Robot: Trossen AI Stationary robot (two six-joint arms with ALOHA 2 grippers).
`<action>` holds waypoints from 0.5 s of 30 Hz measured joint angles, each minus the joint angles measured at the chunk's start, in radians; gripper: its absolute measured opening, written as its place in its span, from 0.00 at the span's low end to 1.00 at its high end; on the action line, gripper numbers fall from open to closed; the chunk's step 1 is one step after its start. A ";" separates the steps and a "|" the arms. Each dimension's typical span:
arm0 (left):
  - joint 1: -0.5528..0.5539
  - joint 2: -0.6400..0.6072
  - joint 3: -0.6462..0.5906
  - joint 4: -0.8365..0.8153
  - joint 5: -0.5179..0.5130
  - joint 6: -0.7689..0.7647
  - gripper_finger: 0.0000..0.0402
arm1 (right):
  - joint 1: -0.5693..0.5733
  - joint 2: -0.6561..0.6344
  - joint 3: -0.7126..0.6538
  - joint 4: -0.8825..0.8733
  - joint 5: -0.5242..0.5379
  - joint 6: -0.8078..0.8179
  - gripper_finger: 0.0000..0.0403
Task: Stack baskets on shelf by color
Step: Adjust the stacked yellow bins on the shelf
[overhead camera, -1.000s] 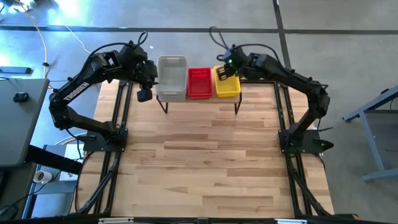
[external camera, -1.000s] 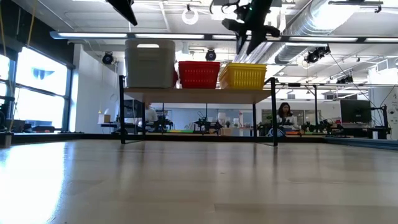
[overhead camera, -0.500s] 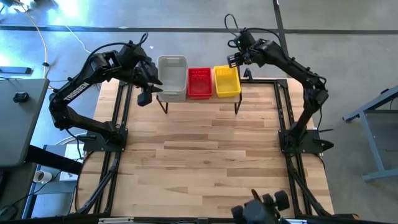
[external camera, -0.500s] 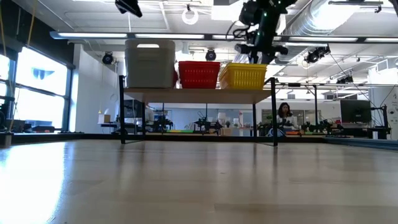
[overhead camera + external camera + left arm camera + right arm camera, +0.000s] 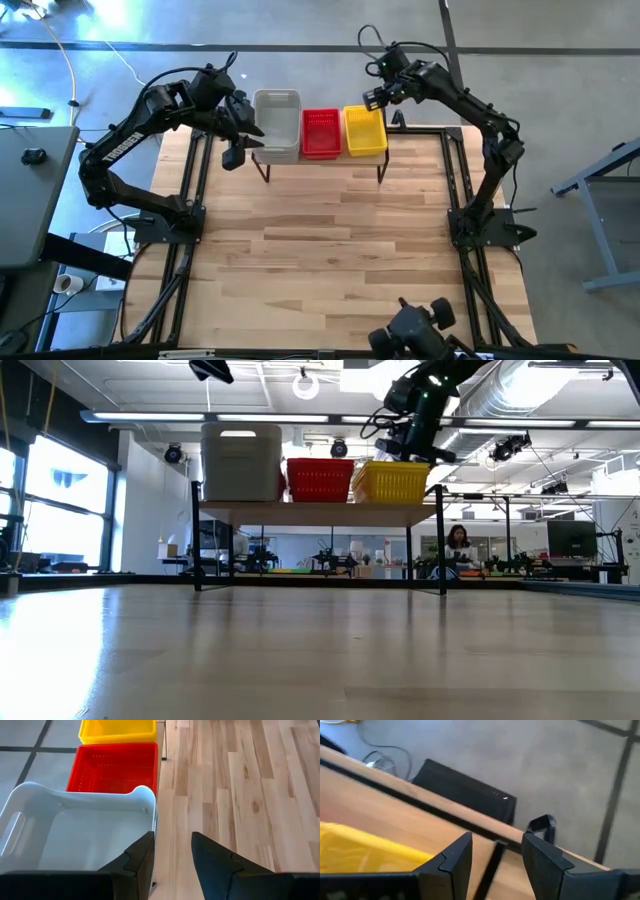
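On the shelf (image 5: 322, 158), baskets stand by their bottoms in three piles: pale grey (image 5: 277, 124), red (image 5: 321, 132) and yellow (image 5: 365, 130). In the low view the grey pile (image 5: 241, 462) stands taller than the red (image 5: 320, 479) and the yellow (image 5: 394, 482). My left gripper (image 5: 172, 855) is open and hovers beside the grey basket (image 5: 75, 827), at its left end, touching nothing. My right gripper (image 5: 497, 852) is open in the air just beyond the yellow basket's (image 5: 365, 852) far right corner.
The shelf's thin black legs (image 5: 265, 170) stand on the big wooden tabletop (image 5: 330, 240) near its far edge. A dark object (image 5: 415, 328) shows at the table's near edge. In the low view a person (image 5: 458, 545) sits far behind in the room.
My right gripper has drawn away from above the yellow pile, sinking and moving toward the table's far edge. The piles have stayed still. A dark object has come into the high view at the near edge.
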 joint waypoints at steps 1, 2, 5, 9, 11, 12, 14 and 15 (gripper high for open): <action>0.000 0.000 0.000 0.000 0.000 0.002 0.30 | 0.000 0.000 0.000 0.000 -0.016 0.000 0.38; 0.000 0.000 0.000 0.000 0.000 0.002 0.30 | 0.000 0.000 0.000 -0.001 -0.027 0.000 0.38; 0.000 0.000 0.000 0.001 -0.001 0.002 0.30 | 0.001 0.000 0.000 -0.015 -0.032 0.001 0.38; 0.000 0.000 0.000 0.000 -0.001 -0.005 0.30 | 0.001 0.000 0.000 -0.045 -0.054 0.016 0.38; 0.000 0.000 0.000 0.000 -0.002 -0.005 0.30 | 0.005 0.000 0.000 -0.057 -0.053 0.019 0.38; 0.000 0.000 0.000 0.000 -0.003 -0.005 0.30 | 0.008 0.000 0.000 -0.060 -0.051 0.023 0.38; 0.000 0.000 0.000 -0.001 -0.003 -0.005 0.30 | 0.014 0.000 0.000 -0.063 -0.052 0.028 0.38; 0.000 0.000 0.000 -0.001 -0.003 -0.005 0.30 | 0.018 0.000 0.000 -0.063 -0.055 0.029 0.38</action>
